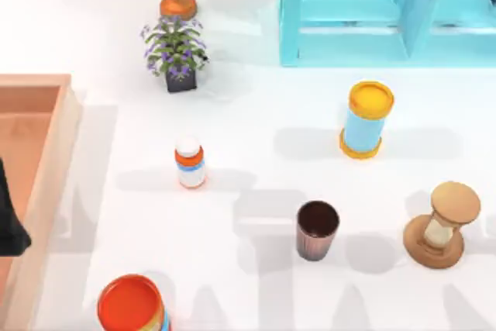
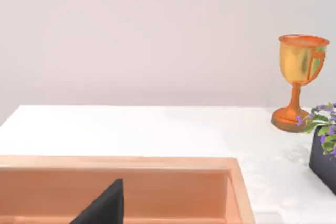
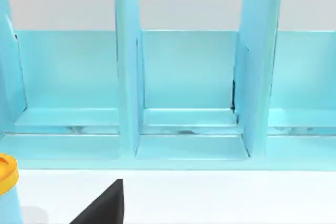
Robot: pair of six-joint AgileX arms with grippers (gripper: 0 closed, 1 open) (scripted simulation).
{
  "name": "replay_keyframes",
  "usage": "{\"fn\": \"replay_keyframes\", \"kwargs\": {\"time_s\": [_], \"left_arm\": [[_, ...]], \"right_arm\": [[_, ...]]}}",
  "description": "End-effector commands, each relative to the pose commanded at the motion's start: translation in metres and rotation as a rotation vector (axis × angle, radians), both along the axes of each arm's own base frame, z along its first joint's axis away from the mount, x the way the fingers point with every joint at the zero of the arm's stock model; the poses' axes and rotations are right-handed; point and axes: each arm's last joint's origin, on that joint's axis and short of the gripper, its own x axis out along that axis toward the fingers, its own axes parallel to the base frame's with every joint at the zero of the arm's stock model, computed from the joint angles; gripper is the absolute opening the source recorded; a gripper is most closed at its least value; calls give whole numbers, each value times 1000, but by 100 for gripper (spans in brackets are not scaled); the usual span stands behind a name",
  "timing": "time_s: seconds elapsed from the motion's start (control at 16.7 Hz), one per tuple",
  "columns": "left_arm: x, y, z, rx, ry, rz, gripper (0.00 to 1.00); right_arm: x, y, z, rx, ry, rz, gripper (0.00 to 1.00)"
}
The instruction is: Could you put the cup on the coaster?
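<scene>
Black left arm (image 1: 9,222) sits parked over the wooden tray (image 1: 46,191) at the table's left edge (whether either gripper is open or holding anything cannot be told). The cup (image 1: 317,229) stands upright, axis vertical, well to its right, near the hourglass (image 1: 443,225). The right arm is judged nearer. No writing is legible.

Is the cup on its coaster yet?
Not yet. Nothing looks done: the ribbed dark brown cup stands on the bare white table, beside the wooden hourglass, with no claw holding it. I see no coaster. Grabbing, carrying and placing it all remain.
</scene>
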Motion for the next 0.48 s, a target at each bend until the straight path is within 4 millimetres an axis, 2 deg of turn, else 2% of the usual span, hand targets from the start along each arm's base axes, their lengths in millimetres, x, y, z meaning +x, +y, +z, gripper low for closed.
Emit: {"fn": "replay_keyframes", "kwargs": {"time_s": [0.24,0.48], "left_arm": [[0,0,0,0,0,0,100],[0,0,0,0,0,0,100]], "right_arm": [[0,2,6,-15,13,12,100],[2,13,38,-105,115,103,100]]}}
